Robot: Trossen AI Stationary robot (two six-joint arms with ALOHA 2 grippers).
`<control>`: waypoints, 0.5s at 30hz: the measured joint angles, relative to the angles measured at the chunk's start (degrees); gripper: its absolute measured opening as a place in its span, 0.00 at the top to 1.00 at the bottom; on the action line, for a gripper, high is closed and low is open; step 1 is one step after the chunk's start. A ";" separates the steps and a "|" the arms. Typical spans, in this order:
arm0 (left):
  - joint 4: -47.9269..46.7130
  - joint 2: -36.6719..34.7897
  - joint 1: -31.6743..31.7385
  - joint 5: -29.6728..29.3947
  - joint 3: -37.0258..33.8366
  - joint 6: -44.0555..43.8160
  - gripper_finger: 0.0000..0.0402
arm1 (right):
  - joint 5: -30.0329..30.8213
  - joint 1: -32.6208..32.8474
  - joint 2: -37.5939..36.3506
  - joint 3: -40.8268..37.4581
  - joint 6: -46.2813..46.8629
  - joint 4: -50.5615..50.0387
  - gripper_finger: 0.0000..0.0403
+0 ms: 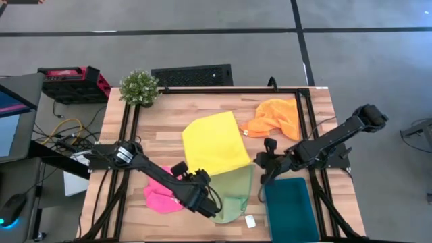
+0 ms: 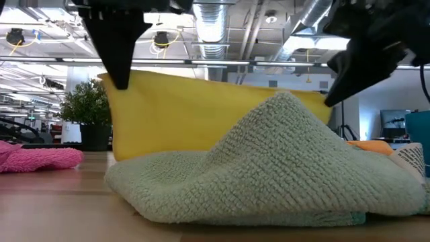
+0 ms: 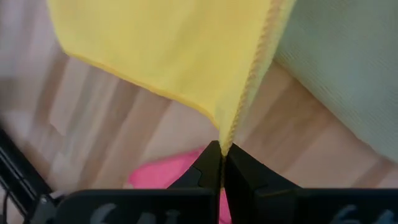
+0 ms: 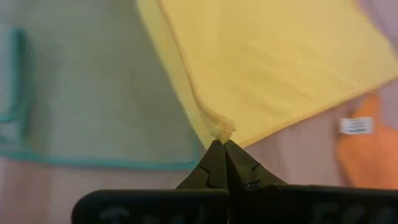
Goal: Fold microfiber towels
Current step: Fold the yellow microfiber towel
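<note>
The yellow towel [image 1: 214, 143] is spread in the middle of the table, its near edge raised between my two grippers; in the low view it stands as a sheet [image 2: 195, 114]. My left gripper [image 1: 187, 170] is shut on its near left corner, my right gripper [image 1: 259, 162] on its near right corner. In front of it the light green towel [image 1: 233, 196] lies in a heap [image 2: 275, 168]. The pink towel [image 1: 160, 197] lies bunched at the near left, under my left arm. At the far right lies the crumpled orange towel [image 1: 277, 118]. My left gripper [image 3: 222, 152] pinches the yellow towel's near left corner [image 3: 225, 132] between its fingertips, slanting down from the table's left. The stitched edge runs up and away from the tips, and the cloth hangs from that corner toward the table. My right gripper [image 4: 224, 146] pinches the yellow towel's near right corner [image 4: 219, 129], bunched into a small tuft at its fingertips. It slants down from the table's right. The corner is lifted and the cloth falls away from it over the green towel's edge.
A dark teal tray [image 1: 290, 209] sits at the near right corner, close under my right gripper. A potted plant [image 1: 140, 86] stands at the far left corner. A black frame rail [image 1: 128, 135] runs along the table's sides. Bare wood shows at the far middle.
</note>
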 joint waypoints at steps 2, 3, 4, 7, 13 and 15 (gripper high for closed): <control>-1.83 0.00 0.36 -2.05 0.00 -1.09 1.00 | 1.56 -1.67 0.00 0.00 -1.78 0.57 1.00; -2.59 -0.02 0.62 -2.84 0.00 -1.65 1.00 | 2.01 -2.75 0.00 0.01 -2.67 0.85 1.00; -2.46 -0.10 0.94 -3.15 -0.12 -1.65 1.00 | 2.07 -3.92 0.00 0.02 -3.80 0.97 1.00; -1.74 -0.03 2.19 -3.63 -1.36 -0.55 1.00 | 2.33 -8.02 0.79 0.04 -7.27 2.92 1.00; -2.13 -0.04 6.09 -5.14 -5.76 -1.51 1.00 | 2.14 -15.94 3.81 -0.02 -16.10 8.69 1.00; -2.27 -0.17 7.44 -6.14 -7.34 -1.50 1.00 | 2.08 -18.00 5.29 0.00 -18.74 11.70 1.00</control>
